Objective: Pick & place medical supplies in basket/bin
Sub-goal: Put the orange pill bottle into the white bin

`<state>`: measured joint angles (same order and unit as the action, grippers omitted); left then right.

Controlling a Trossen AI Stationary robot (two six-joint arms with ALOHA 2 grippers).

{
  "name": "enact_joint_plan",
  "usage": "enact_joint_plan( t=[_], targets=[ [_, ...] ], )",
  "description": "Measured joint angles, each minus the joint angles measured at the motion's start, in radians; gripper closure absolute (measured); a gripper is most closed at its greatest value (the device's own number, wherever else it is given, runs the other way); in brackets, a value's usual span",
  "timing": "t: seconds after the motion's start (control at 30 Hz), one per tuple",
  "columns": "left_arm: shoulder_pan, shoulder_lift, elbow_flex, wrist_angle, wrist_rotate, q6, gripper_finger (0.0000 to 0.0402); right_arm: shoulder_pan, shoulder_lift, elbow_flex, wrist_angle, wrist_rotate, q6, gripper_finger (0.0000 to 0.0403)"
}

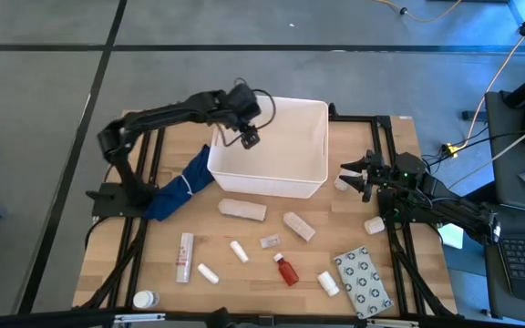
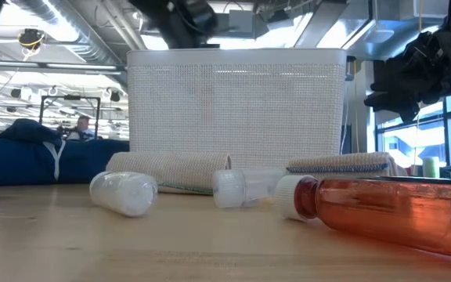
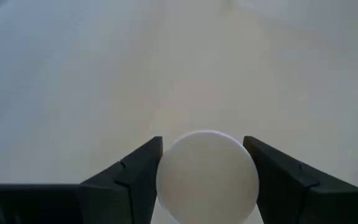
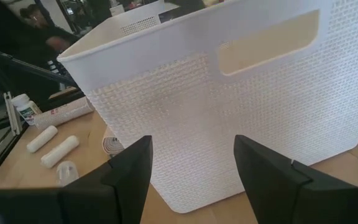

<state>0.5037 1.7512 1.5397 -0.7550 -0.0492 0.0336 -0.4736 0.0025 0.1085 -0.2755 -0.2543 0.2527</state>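
In the high view, at the left of the worktop (image 1: 244, 232), a blue cloth (image 1: 179, 187) with a white cord lies beside the basket's left corner; the left end effector (image 1: 249, 137) hangs over the left part of the white basket (image 1: 313, 114), and in its wrist view its fingers (image 3: 132, 177) are closed on a white round object (image 3: 207, 174), with the pale basket floor behind it. In front of the basket the supplies lie on the wood: a small white bottle (image 1: 144, 298) at the near left edge, a long white tube (image 1: 185, 256), a beige wrapped roll (image 1: 243, 210) just beside the basket's front wall, a second beige roll (image 1: 299, 226), a red bottle (image 1: 287, 271) and, more to the right, a grey ring-patterned packet (image 1: 363, 278). The right end effector (image 1: 354, 176) waits just beside the basket's right wall, near its front corner; its fingers (image 4: 129, 165) stand apart and hold nothing, facing the wall with the handle slot (image 4: 269, 40).
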Motion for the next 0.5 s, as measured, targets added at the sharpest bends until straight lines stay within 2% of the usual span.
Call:
enact_joint_plan(
  t=[0.13,0.5],
  targets=[
    [-0.005,0.094,0.047,-0.052,-0.059,0.023,0.0196,0.0,0.0,0.0,-0.006,0.0,0.002,0.0176],
    [0.002,0.268,0.05,-0.055,-0.106,-0.014,0.0196,0.0,0.0,0.0,-0.007,0.0,0.007,0.0176]
  ],
)
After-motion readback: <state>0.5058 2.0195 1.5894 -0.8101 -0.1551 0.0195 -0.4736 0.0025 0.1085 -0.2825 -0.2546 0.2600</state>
